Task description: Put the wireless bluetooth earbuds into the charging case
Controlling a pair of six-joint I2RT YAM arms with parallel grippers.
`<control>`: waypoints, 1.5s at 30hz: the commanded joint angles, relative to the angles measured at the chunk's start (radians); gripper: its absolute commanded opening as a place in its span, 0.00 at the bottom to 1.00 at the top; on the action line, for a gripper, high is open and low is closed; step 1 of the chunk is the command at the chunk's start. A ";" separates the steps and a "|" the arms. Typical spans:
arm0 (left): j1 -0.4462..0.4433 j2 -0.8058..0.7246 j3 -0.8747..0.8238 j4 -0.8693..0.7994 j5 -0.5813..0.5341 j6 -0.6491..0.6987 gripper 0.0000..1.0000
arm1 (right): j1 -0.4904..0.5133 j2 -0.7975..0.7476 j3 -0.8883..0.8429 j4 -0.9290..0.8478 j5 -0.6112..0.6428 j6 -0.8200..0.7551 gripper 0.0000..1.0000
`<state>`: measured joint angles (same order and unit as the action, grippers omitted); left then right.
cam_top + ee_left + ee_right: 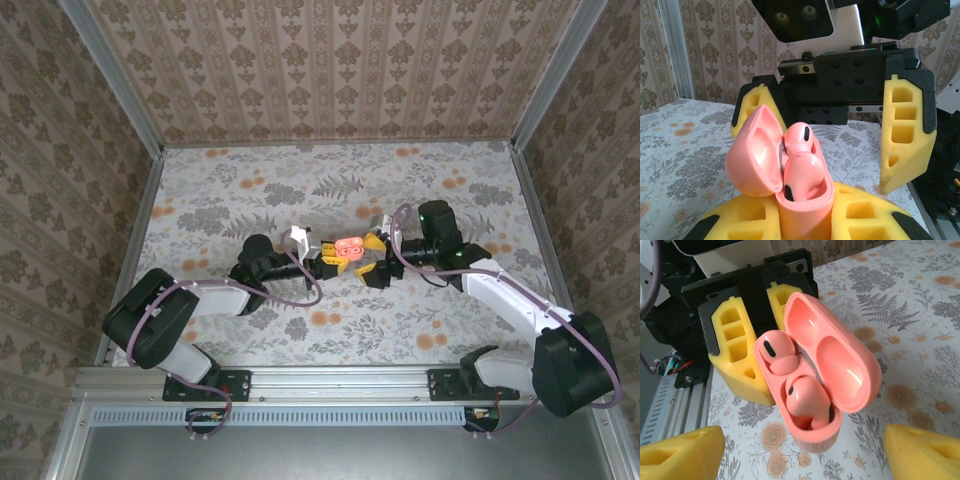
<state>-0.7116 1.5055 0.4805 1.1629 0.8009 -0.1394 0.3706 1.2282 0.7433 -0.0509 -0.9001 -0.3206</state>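
The salmon-pink charging case (815, 432) is held up above mid-table with its hinged lid (840, 347) swung open. My left gripper (805, 222) is shut on the case body (805, 210), with a yellow foam finger on each side. Both earbuds lie inside the case. One earbud (777, 352) is at the end nearer the left gripper. The other earbud (807, 402) is at the end nearer the right gripper and looks slightly raised. My right gripper (800, 455) is open, its yellow fingers (680, 455) spread wide on either side of the case's end without touching it.
The floral tablecloth (250, 200) covers the whole table, with flat orange printed flowers (322, 318) scattered on it. Patterned walls and metal rails (135, 215) enclose the sides. The two arms meet nose to nose at the centre.
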 commanded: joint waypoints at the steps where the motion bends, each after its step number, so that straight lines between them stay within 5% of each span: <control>1: 0.004 -0.033 0.024 0.027 0.020 -0.011 0.13 | 0.012 0.024 0.046 0.046 -0.067 -0.025 0.82; 22: 0.003 -0.038 0.018 0.012 0.009 -0.013 0.13 | 0.002 -0.188 -0.062 0.161 -0.120 -0.012 0.71; 28: 0.003 -0.039 0.021 0.016 0.020 -0.014 0.13 | -0.025 -0.233 -0.083 0.110 0.013 -0.022 0.70; 33: 0.003 -0.039 0.024 0.020 0.032 -0.009 0.13 | -0.035 -0.170 -0.048 0.095 0.038 -0.059 0.68; 45: 0.004 -0.040 0.030 0.021 0.039 -0.008 0.13 | -0.032 0.013 0.074 -0.026 -0.171 -0.221 0.46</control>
<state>-0.7120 1.4834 0.4820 1.1530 0.8154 -0.1394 0.3401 1.2209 0.7738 -0.0376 -0.9707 -0.4850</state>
